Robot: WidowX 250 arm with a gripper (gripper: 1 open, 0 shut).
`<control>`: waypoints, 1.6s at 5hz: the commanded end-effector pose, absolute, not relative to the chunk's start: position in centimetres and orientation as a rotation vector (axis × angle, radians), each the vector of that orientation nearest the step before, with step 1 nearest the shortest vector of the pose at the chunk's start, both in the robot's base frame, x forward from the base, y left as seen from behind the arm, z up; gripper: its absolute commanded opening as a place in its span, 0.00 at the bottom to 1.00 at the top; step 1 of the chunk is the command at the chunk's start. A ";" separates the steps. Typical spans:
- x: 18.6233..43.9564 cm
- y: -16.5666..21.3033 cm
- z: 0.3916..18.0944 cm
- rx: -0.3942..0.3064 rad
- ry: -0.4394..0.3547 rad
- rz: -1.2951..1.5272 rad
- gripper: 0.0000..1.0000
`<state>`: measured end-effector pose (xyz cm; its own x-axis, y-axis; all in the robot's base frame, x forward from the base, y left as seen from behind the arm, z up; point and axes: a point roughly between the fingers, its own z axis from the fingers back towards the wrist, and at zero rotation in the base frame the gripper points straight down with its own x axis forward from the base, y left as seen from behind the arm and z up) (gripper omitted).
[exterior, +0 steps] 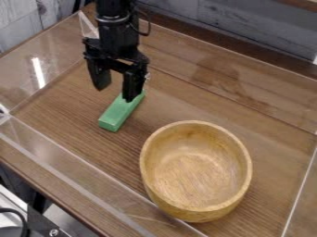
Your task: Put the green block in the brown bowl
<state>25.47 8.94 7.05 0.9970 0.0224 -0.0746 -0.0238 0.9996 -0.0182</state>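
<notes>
The green block (114,115) lies flat on the wooden table, left of centre, its long side running toward the back right. My gripper (114,81) hangs straight down over the block's far end, open, one finger on each side of that end and low above it. The far tip of the block is hidden behind one finger (132,85). The brown bowl (196,170) stands upright and empty at the front right, a short gap from the block.
Clear acrylic walls (74,176) fence the table along the front and left. A folded clear plastic piece (87,26) stands at the back left corner. A grey plank wall (247,23) runs behind the table.
</notes>
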 end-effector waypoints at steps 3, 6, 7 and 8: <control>26.3 9.8 7.0 -0.027 0.045 0.029 1.00; 26.9 10.0 7.0 -0.049 0.055 0.027 1.00; 27.0 10.1 7.1 -0.057 0.061 0.028 1.00; 27.1 10.1 7.2 -0.066 0.067 0.029 1.00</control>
<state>26.32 9.51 5.83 0.9931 0.0163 -0.1162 -0.0260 0.9963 -0.0821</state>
